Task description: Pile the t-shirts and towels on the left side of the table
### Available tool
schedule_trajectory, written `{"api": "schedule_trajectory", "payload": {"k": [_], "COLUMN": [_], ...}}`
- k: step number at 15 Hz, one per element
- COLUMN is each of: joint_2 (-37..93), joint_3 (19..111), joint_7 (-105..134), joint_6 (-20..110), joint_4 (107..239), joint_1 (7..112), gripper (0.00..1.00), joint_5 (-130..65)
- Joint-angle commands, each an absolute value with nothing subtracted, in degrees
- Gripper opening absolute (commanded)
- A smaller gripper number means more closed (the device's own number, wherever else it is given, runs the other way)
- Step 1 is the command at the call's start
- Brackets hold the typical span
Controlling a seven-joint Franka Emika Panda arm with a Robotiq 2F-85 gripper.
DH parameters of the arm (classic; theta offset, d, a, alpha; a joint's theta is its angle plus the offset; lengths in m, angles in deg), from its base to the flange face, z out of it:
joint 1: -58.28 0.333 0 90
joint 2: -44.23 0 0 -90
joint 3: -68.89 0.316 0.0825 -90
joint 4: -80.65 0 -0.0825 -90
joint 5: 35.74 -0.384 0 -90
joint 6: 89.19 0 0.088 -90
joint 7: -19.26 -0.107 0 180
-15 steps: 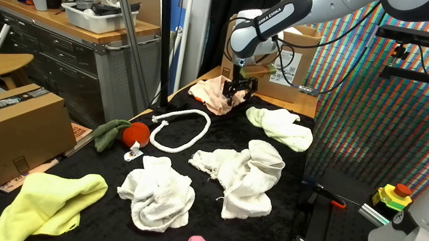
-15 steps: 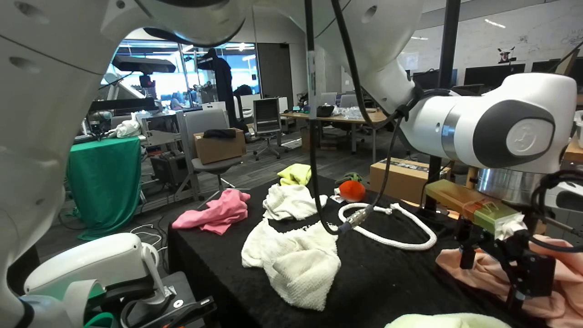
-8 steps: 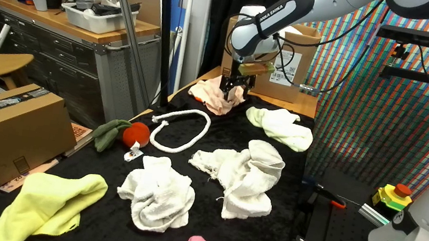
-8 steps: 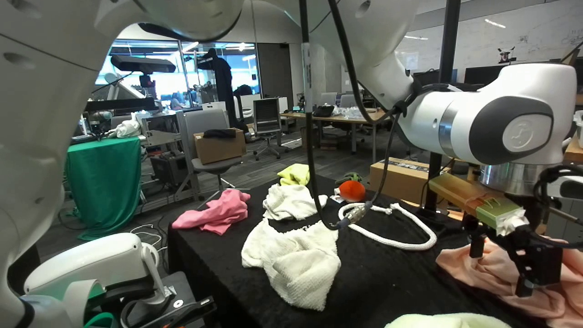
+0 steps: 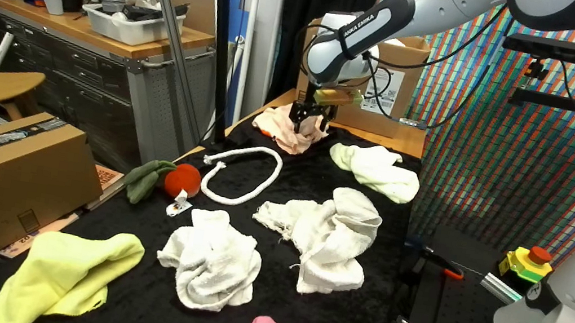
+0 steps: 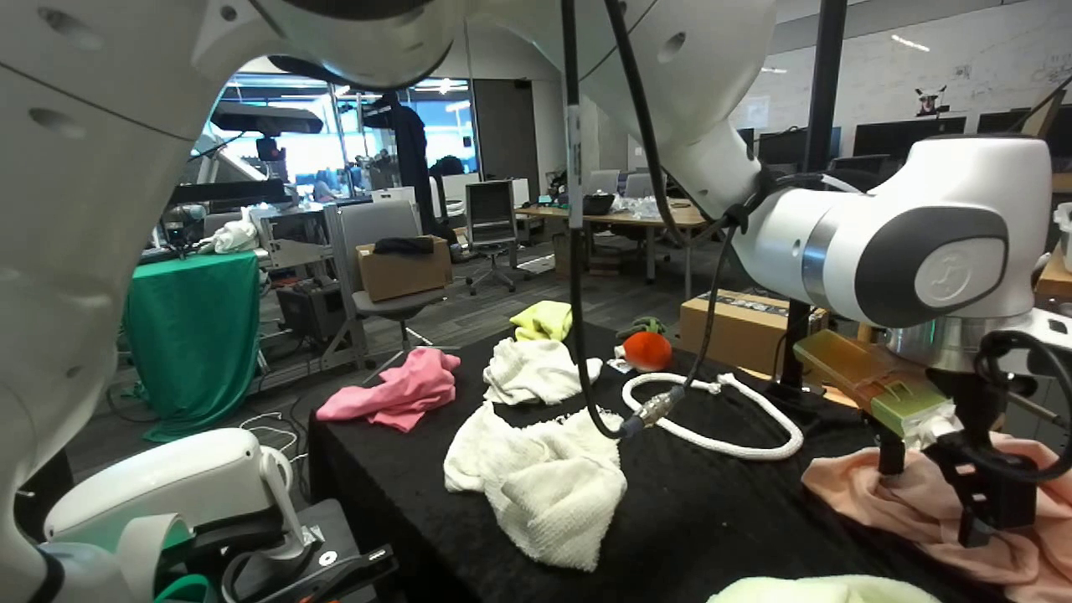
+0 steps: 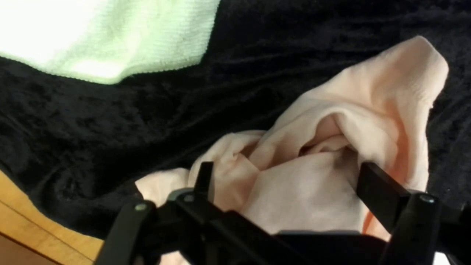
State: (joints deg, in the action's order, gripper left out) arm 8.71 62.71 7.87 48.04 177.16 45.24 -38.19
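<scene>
Well, my pincer (image 7: 287,169) stands wide apart over the peach cloth (image 7: 309,184).
That cloth lies by an edge of the table (image 6: 703,519), near a cardboard box (image 5: 370,120). A pale green cloth (image 5: 374,170) lies by a long edge, two white cloths (image 5: 332,236) midway, a yellow cloth (image 5: 63,270) and a pink cloth (image 6: 398,389) toward the opposite edge, pink at its corner.

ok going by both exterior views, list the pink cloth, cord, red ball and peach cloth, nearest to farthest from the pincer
1. Peach cloth: right beneath the pincer.
2. Cord: looped on the table.
3. Red ball: just past the cord, by the table's edge.
4. Pink cloth: at the table's opposite end.
</scene>
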Motion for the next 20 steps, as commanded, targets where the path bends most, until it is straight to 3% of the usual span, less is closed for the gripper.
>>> {"api": "schedule_trajectory", "payload": {"k": [1,8,16,17,18,20], "joint_2": [7.35,6.06,2.69,2.27,1.95,1.79], "joint_3": [60.24,53.88,48.74,48.61,48.26,48.09], "joint_7": [3.74,-3.03,-8.5,-8.76,-9.22,-9.48], "joint_6": [54.54,64.82,64.77,64.26,64.45,64.28], "joint_4": [177.29,178.38,177.4,177.21,177.32,177.46], "joint_1": [47.99,53.96,57.62,57.57,57.7,57.53], "gripper": [1.0,1.0,1.0,0.75,0.72,0.54], "joint_5": [-38.67,-35.06,-32.75,-33.01,-33.06,-33.28]}}
